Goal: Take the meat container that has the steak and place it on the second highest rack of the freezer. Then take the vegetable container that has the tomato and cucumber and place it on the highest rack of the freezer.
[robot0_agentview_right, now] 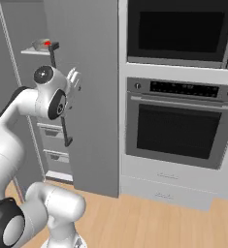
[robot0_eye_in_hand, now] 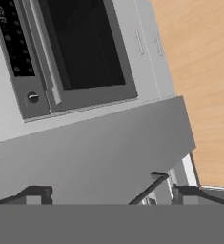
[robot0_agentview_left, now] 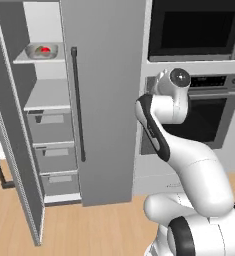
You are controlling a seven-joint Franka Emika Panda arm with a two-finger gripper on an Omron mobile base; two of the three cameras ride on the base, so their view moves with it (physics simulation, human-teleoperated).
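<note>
The freezer [robot0_agentview_left: 101, 100] stands with its left compartment open, its long dark bar handle [robot0_agentview_left: 77, 105] running upright on the closed panel. Inside are two light-grey shelves over three grey drawers [robot0_agentview_left: 51, 155]. The highest rack [robot0_agentview_left: 24, 58] carries one container [robot0_agentview_left: 41, 50] with a bright red round thing in it, probably the tomato [robot0_agentview_left: 47, 49]; no cucumber can be made out. The second highest rack [robot0_agentview_left: 46, 95] lies bare. Beside the cabinet sit one built-in oven [robot0_agentview_right: 181, 123] and one dark unit [robot0_agentview_right: 181, 31] above it. The gripper [robot0_eye_in_hand: 108, 194] is held in front of the closed panel, so the shelves lie to its left and higher; its fingertips [robot0_eye_in_hand: 37, 194] stand wide apart with nothing between them.
</note>
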